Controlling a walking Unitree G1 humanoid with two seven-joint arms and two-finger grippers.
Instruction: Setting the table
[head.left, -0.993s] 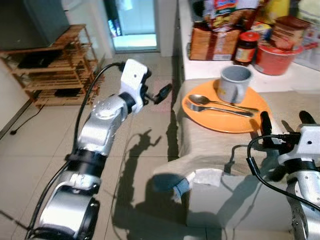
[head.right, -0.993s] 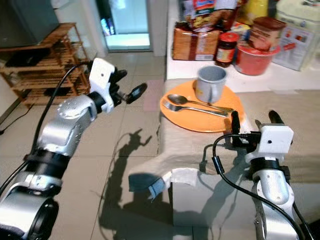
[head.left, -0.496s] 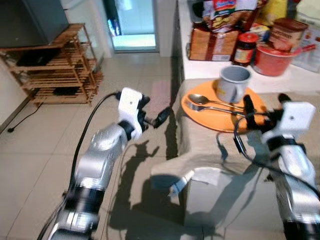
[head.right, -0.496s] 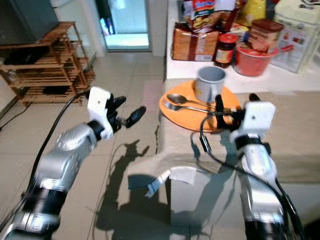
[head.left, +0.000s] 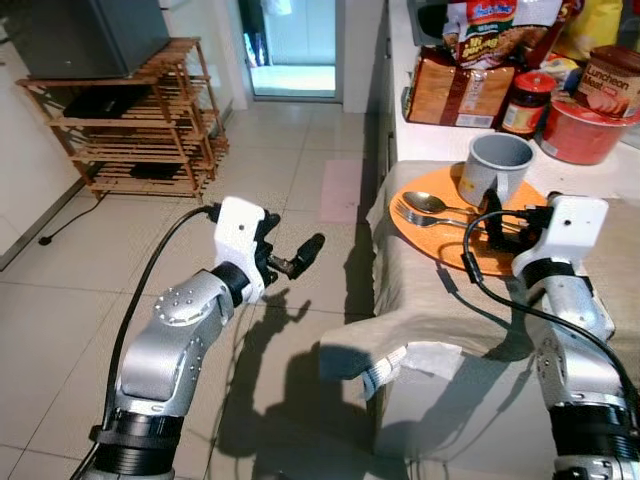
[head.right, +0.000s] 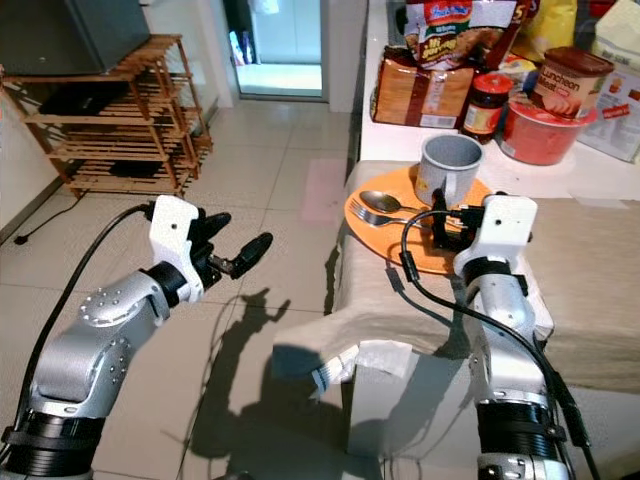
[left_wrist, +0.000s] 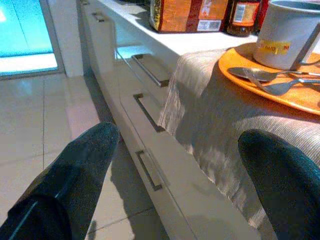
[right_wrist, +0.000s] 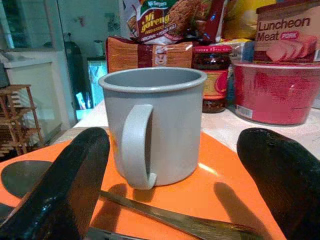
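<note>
Eye views: orange plate (head.left: 470, 250) on beige cloth (head.right: 590, 270) at counter corner; grey mug (head.left: 496, 168) upright on plate w/ spoon (head.left: 428, 202) and fork (head.left: 425, 217) lying beside it, nothing seen inside mug; behind, on white counter: bread pack (head.left: 455, 95), jam jar (head.left: 527, 102), red bowl (head.left: 590, 130), luncheon meat tin (head.right: 567, 82); left gripper (head.left: 297, 258) held out over tiled floor (head.left: 300, 170), well apart from plate, arm bent at elbow, fingers apart, empty; right gripper (head.right: 447, 222) low over plate's near edge, pointing at mug.

Left wrist: both fingertips (left_wrist: 85, 160) spread wide, nothing between; drawer fronts (left_wrist: 150, 115) and cloth edge ahead; plate w/ mug, spoon, fork beyond.

Right wrist: fingers (right_wrist: 65, 185) wide apart, gripping nothing; mug straight ahead, handle facing cam, not touched; cutlery handle across plate below.
</note>
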